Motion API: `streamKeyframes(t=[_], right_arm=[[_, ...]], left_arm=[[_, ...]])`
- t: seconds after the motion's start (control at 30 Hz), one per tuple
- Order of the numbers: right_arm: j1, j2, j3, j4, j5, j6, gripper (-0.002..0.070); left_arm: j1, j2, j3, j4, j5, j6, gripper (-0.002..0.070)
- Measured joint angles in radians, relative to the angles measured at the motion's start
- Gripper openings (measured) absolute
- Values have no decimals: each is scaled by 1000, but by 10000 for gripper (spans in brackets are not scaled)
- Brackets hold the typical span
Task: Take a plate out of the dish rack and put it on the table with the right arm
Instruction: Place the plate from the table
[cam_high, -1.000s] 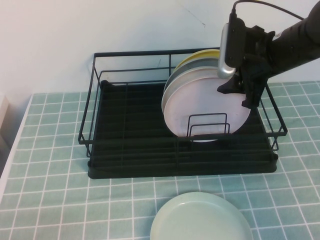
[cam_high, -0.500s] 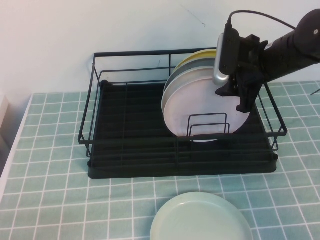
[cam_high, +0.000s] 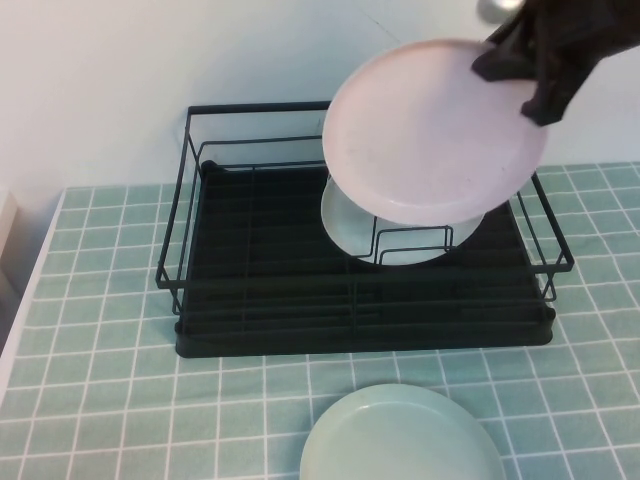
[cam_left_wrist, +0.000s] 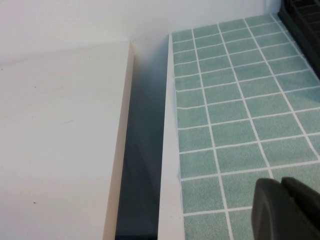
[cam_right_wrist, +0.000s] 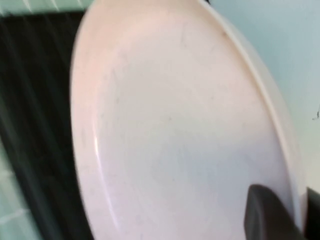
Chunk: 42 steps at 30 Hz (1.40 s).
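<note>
Table (cam_high: 100, 300) was a surface of small teal-green square tiles with white grout lines. Directly on it: large rectangular black wire-frame dish rack (cam_high: 270, 300) with black tray base, sitting below the right gripper (cam_high: 520, 75) and reaching well out to its left. A round mint-green plate (cam_high: 400, 435) lay flat on the tiles at the near edge, well below that gripper, apart from the rack.

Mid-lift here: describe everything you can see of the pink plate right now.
The pink plate is round, matte and pale, with a shallow raised rim. It is lifted clear above the dish rack, tilted with its face toward the camera. The right hand is clamped on its upper right rim; nothing else touches it.
</note>
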Motion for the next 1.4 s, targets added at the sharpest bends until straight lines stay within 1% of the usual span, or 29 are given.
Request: streamKeyframes(t=[0.23, 0.33, 0.43, 0.53, 0.63, 0.7, 0.83, 1.03, 1.4], right_arm=[[0, -203, 26, -1, 306, 355, 81], [0, -295, 177, 35, 368, 523, 81], [0, -372, 403, 120, 344, 598, 81], [0, -406, 630, 238, 265, 596, 81], [0, -393, 838, 351, 151, 535, 81], [0, -363, 896, 399, 104, 477, 81], [0, -299, 919, 451, 48, 399, 81], [0, -223, 919, 474, -52, 324, 81], [0, -143, 915, 502, -66, 181, 81]], left_arm=[[0, 0, 0, 0, 0, 0, -3], [0, 0, 0, 0, 0, 0, -3], [0, 0, 0, 0, 0, 0, -3], [0, 0, 0, 0, 0, 0, -3], [0, 0, 0, 0, 0, 0, -3], [0, 0, 0, 0, 0, 0, -3], [0, 0, 0, 0, 0, 0, -3], [0, 0, 0, 0, 0, 0, -3], [0, 0, 0, 1, 0, 0, -3]])
